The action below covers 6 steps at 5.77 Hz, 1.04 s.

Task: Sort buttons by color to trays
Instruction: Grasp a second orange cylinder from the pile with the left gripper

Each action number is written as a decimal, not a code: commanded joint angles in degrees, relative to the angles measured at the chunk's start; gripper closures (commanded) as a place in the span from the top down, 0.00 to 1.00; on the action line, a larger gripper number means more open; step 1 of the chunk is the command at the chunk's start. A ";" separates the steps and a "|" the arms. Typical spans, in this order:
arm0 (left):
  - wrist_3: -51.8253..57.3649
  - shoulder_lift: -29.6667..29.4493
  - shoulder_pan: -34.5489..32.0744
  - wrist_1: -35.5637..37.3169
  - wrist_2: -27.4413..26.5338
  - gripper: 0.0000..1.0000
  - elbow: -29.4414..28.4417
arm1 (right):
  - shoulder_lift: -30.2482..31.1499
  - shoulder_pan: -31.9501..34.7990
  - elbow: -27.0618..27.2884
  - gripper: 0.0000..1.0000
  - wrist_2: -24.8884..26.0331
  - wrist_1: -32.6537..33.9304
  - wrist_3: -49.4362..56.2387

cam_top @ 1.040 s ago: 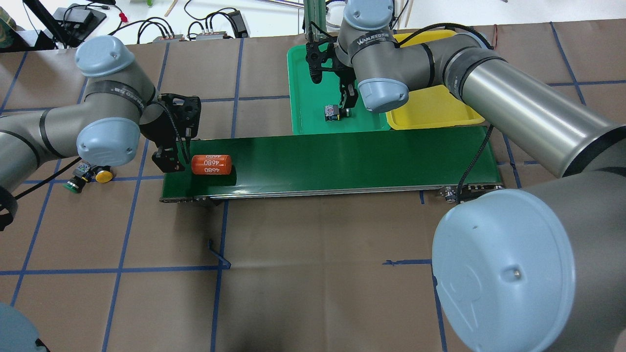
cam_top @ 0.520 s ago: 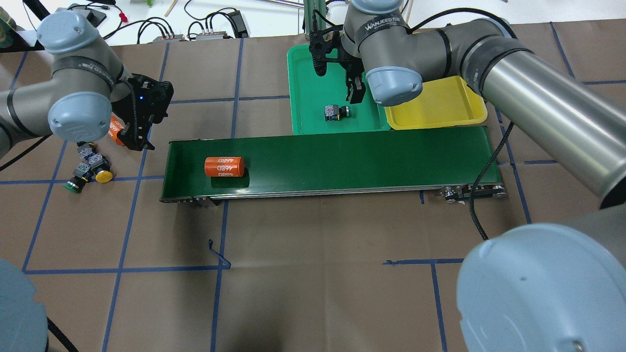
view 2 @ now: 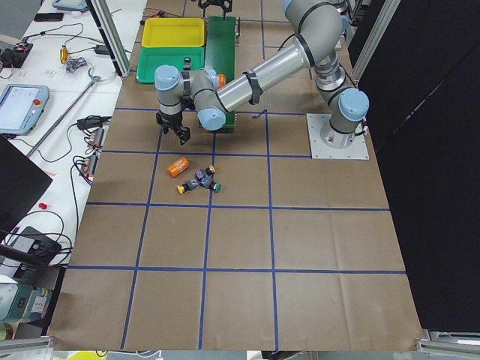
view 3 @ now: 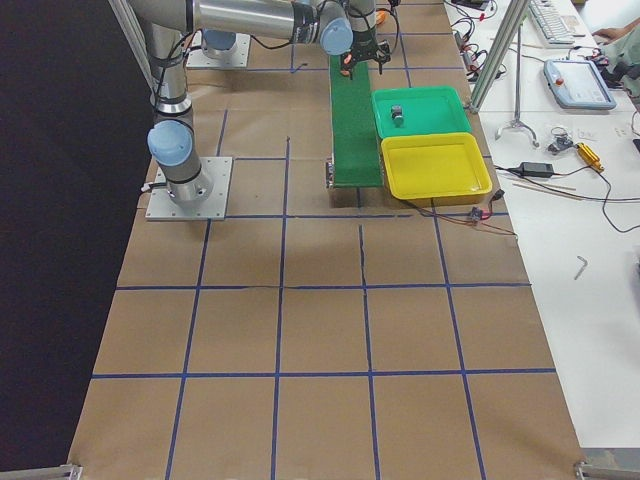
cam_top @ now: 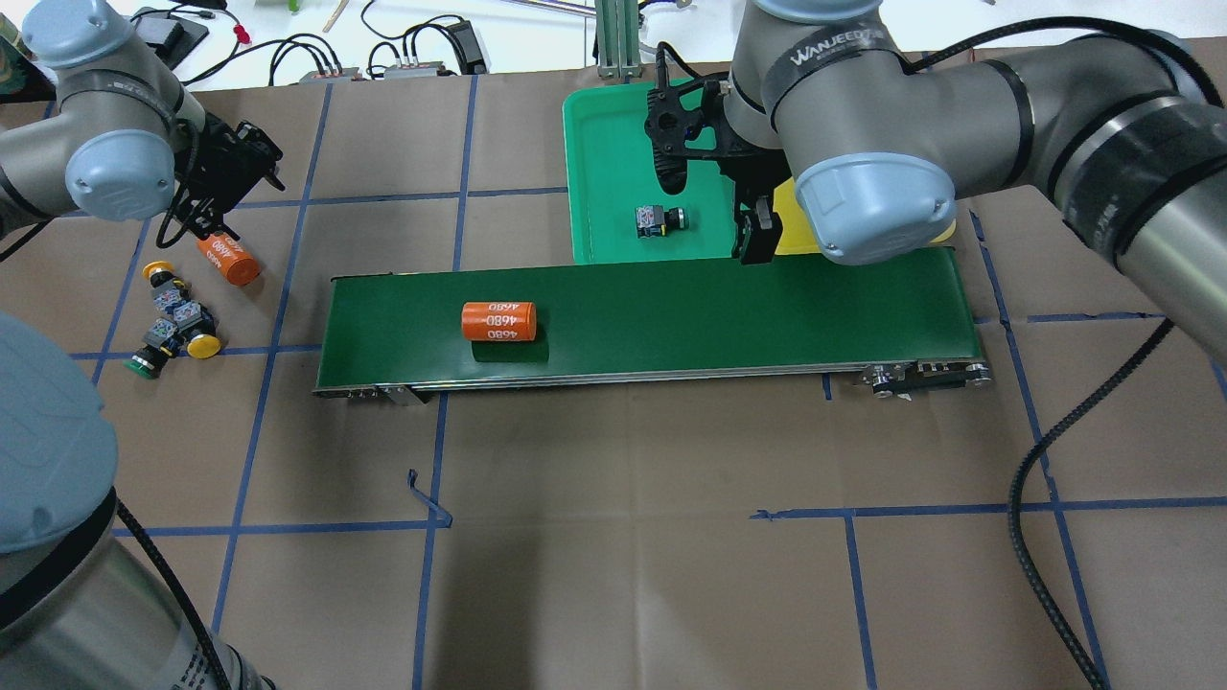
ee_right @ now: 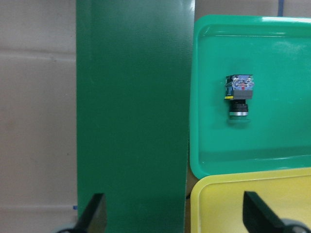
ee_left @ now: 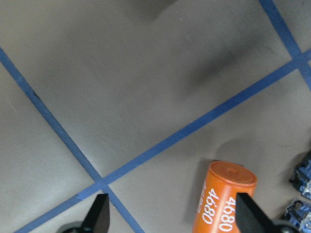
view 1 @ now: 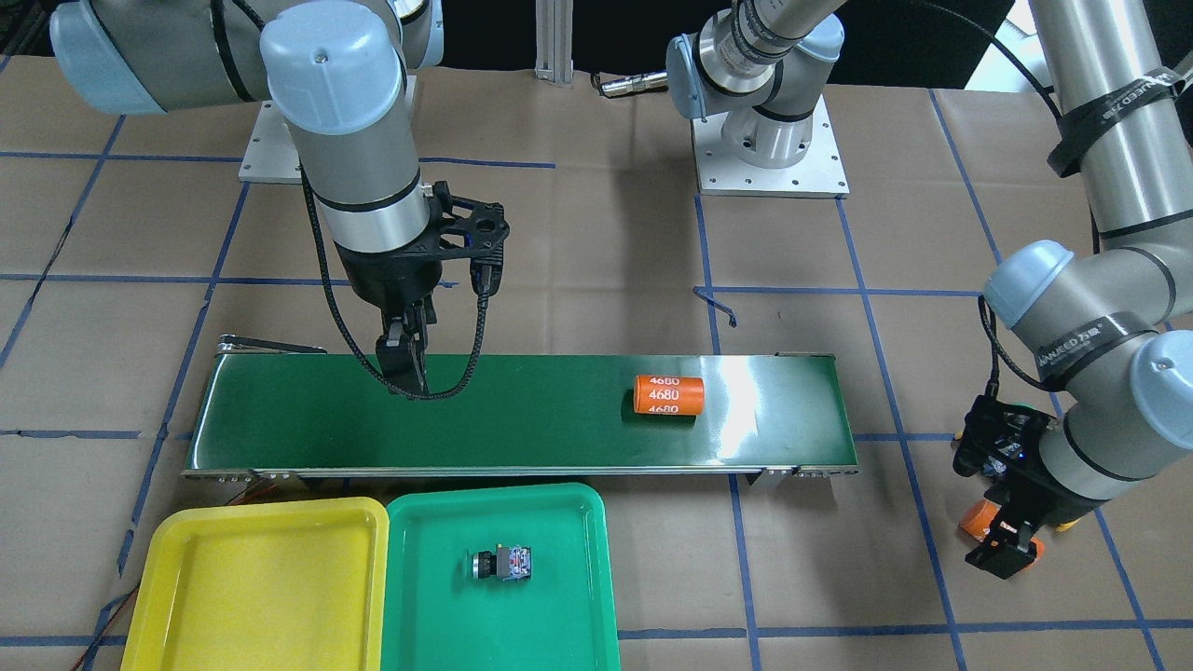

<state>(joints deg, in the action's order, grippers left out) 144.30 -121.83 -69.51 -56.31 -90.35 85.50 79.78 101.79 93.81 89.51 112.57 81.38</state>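
Observation:
One button (cam_top: 660, 220) with a dark green cap lies on its side in the green tray (cam_top: 604, 144); the right wrist view shows the button (ee_right: 239, 94) too. My right gripper (cam_top: 755, 251) is open and holds nothing, over the belt's far edge beside that tray. The yellow tray (view 1: 186, 559) holds nothing. Three more buttons (cam_top: 173, 321), two yellow-capped and one green-capped, lie clustered on the table at the left. My left gripper (cam_top: 201, 228) hangs open just behind them, over an orange cylinder (ee_left: 221, 201).
The dark green conveyor belt (cam_top: 719, 307) runs across the middle with a second orange "4680" cylinder (cam_top: 498, 321) on it. Cables and electronics lie beyond the table's far edge. Brown paper with blue tape lines covers the table.
My left gripper moved off the belt's left end, forward and left over the table. The right gripper left the green tray and came toward the belt. The cylinder on the belt rode rightward.

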 commanded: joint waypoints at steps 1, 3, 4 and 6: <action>2.12 -1.83 3.31 0.67 -0.27 0.90 -0.16 | 2.30 -0.54 -2.82 1.00 -0.22 -10.38 -1.30; 5.20 -5.33 4.20 2.77 -0.18 0.89 -0.25 | 1.43 -0.28 -5.31 1.00 -0.31 -12.81 -1.40; 5.20 -6.22 4.20 2.78 -0.35 0.89 0.10 | 1.43 -0.27 -5.22 1.00 -0.31 -12.81 -1.31; 5.29 -6.32 4.29 3.39 -0.36 0.36 0.54 | 1.35 -0.36 -5.05 1.00 -0.22 -13.16 -1.31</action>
<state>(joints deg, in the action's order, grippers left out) 149.56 -128.05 -65.25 -53.29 -90.73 85.89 81.18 101.50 88.65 89.28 99.61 80.06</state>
